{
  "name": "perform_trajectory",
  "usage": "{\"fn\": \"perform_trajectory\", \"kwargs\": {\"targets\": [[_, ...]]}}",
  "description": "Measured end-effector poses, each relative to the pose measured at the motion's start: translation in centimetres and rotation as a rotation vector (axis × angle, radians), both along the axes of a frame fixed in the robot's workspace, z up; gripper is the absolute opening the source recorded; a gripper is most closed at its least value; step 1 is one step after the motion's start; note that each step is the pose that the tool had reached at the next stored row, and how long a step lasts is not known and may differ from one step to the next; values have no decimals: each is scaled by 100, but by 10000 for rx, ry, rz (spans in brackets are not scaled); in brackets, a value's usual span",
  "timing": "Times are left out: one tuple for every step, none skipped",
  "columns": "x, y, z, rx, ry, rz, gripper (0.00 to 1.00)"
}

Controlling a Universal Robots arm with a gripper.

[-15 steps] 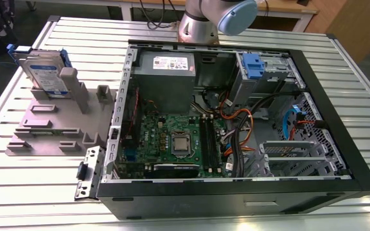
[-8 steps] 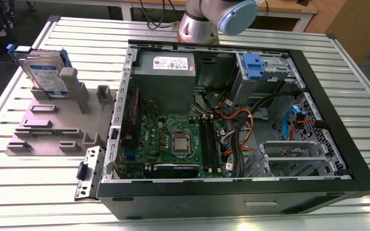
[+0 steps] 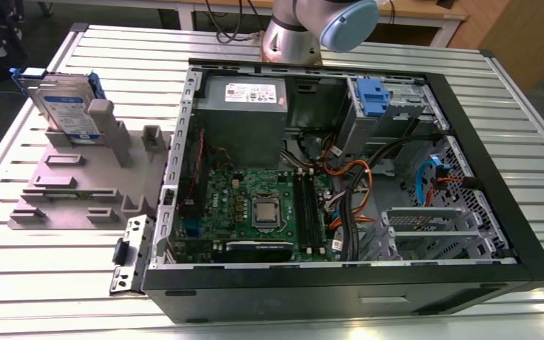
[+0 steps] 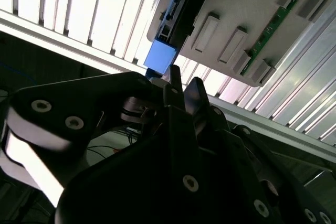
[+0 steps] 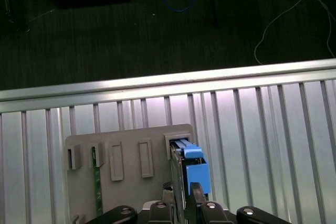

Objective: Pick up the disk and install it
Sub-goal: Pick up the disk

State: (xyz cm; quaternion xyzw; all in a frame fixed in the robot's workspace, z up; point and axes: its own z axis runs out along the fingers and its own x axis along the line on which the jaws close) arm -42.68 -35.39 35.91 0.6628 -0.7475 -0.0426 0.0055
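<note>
Disk [image 3: 68, 106] stands on edge in a slot of the grey holder [image 3: 83, 188]. It sits at the holder's end nearest the desk [image 3: 45, 283] corner at the far side of the exterior view's left. Seated upright, its flat faces and the blue carrier's end tab stay free, which I judge is meant to let fingers close on it from above. Not yet lifted.

Gripper [image 5: 181, 195] is released: the fingers stand a narrow gap apart with nothing between them. In the first wrist view it lines up with the disk [image 5: 195, 170], seen edge-on, and the blue tab lies just past the fingertips. In the second wrist view the gripper [image 4: 184, 85] points at that same tab. Clearance between tips and carrier: cannot tell.

Computer case [image 3: 348, 280] lies on its side mid-desk with the panel off, so the bays open upward for access.

Hidden or unclear:
- Arm [image 3: 296, 35] is cut off by the frame just above one joint.
- The disk's lower edge is sunk in the slot.
- A thin green board [image 5: 96, 192] sits edge-on in another holder slot; what kind is uncertain.
- The gripper's dark linkages block much of the second wrist view.
</note>
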Motion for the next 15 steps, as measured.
{"fn": "perform_trajectory", "kwargs": {"targets": [[0, 0, 0, 0, 0, 0, 25], [0, 0, 0, 0, 0, 0, 31], [0, 0, 0, 0, 0, 0, 31], [0, 0, 0, 0, -1, 0, 31], [0, 0, 0, 0, 0, 0, 31], [0, 0, 0, 0, -1, 0, 31], [0, 0, -1, 0, -1, 0, 31], [0, 0, -1, 0, -2, 0, 32], [0, 0, -1, 0, -2, 0, 38], [0, 0, -1, 0, -3, 0, 38], [0, 0, -3, 1, -6, 0, 45], [0, 0, -5, 1, -12, 4, 45], [-1, 0, -10, 1, -17, 17, 45], [-4, 0, -16, 2, -20, 59, 45], [-5, 0, -22, 1, -19, 137, 45]]}}
